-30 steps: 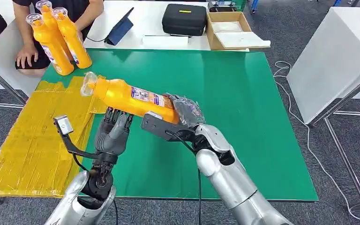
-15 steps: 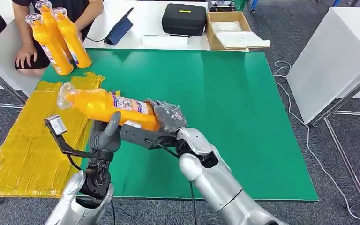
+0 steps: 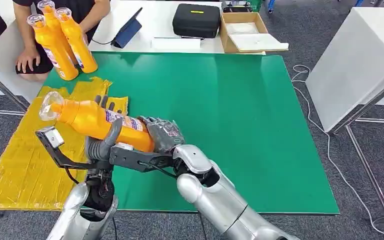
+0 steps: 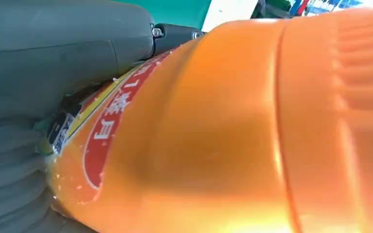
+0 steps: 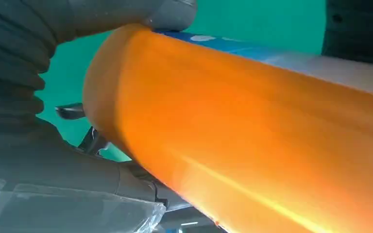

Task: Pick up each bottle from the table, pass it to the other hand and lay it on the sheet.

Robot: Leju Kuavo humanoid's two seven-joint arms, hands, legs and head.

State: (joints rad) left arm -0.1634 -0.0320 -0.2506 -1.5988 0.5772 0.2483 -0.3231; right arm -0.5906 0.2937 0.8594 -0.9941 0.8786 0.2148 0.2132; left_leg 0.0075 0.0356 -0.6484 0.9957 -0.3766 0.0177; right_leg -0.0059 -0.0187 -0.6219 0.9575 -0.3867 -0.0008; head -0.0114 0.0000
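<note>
Holding, bottle: the orange bottle point(image 3: 100, 121) hangs in the air over the near left part of the green table point(image 3: 240, 115), at the edge of the yellow sheet point(image 3: 25, 155), gripped at the base end of its body.
Right hand: the right hand point(image 3: 162, 135) wraps the base end, fingers curled round it; the right wrist view shows the orange body point(image 5: 252, 141) pressed against the grey thumb.
Left hand: the left hand point(image 3: 105, 142) cups the bottle's middle from below, thumb up against the near side and fingertips showing above the far side; whether it bears the weight I cannot tell.
Why so: this looks like the handover itself, both hands on the bottle so that it is never free while one takes over.
Axis: long axis lies nearly level, slightly raised toward the neck, running across the table's front.
Pointing: the clear cap point(image 3: 49, 102) points toward the sheet on the robot's left, base toward the right.
Beyond: three more orange bottles point(image 3: 60, 42) stand upright at the far left corner, beside a seated person point(image 3: 30, 57).
</note>
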